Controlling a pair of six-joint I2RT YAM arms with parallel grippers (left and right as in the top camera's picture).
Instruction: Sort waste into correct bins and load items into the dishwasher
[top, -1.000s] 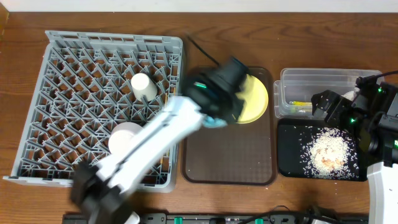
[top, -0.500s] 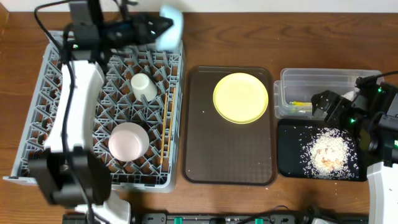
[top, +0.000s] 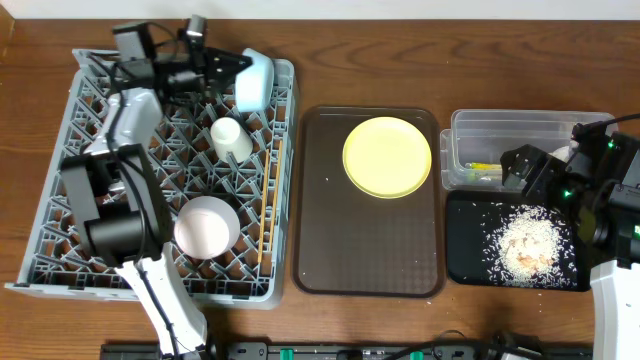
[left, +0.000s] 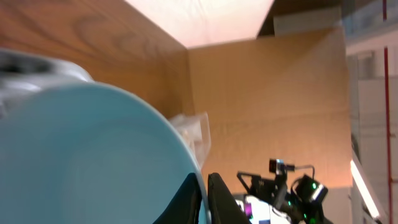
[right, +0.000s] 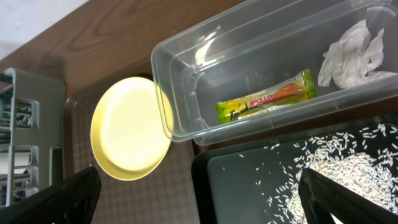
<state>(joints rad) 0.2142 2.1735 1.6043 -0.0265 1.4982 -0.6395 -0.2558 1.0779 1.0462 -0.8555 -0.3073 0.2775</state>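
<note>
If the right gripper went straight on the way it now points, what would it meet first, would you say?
Probably the corner of the black tray, right beside the clear tub; the right gripper, jaws open, aims at that seam. Depth is unclear, so the tub wall might come first.

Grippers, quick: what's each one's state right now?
Left gripper: closed, holding the blue bowl.
Right gripper: open, holding nothing.
</note>
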